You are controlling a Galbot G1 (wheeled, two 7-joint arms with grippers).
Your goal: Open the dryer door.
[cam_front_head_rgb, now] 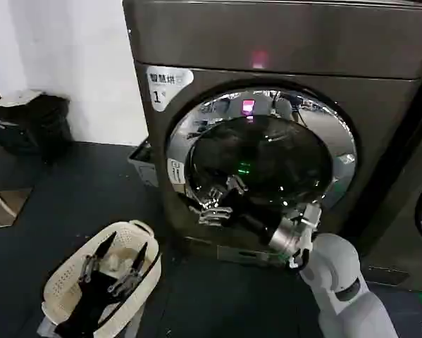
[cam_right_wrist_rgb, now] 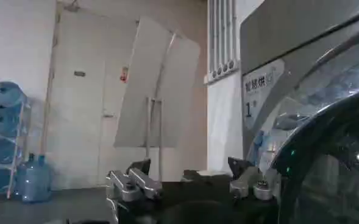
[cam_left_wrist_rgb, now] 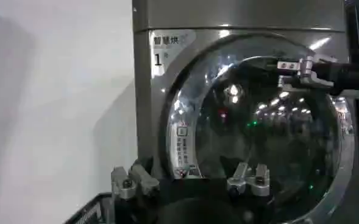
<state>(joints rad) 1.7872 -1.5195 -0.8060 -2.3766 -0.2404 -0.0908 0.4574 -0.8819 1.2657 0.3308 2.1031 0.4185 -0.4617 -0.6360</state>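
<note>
The dryer point(cam_front_head_rgb: 267, 35) stands in front of me, grey-brown, with a white "1" sticker point(cam_front_head_rgb: 165, 84) and a pink light point(cam_front_head_rgb: 258, 58). The dryer door point(cam_front_head_rgb: 267, 155) is a chrome ring around dark glass and lies against the machine's front. My right gripper point(cam_front_head_rgb: 214, 204) is open at the door's lower left rim, close to the chrome. In the right wrist view one finger point(cam_right_wrist_rgb: 252, 182) sits right beside the door's edge point(cam_right_wrist_rgb: 337, 152). My left gripper point(cam_front_head_rgb: 119, 257) hangs open and empty over a white basket. The left wrist view also shows the door point(cam_left_wrist_rgb: 264, 134) and the right gripper point(cam_left_wrist_rgb: 295, 70).
A white laundry basket point(cam_front_head_rgb: 63, 282) sits on the dark floor at lower left. A darker neighbouring machine point(cam_front_head_rgb: 415, 211) stands at the right. A black bin point(cam_front_head_rgb: 27, 123) is by the white wall. Water bottles point(cam_right_wrist_rgb: 8, 97) and a leaning board point(cam_right_wrist_rgb: 155, 91) are farther off.
</note>
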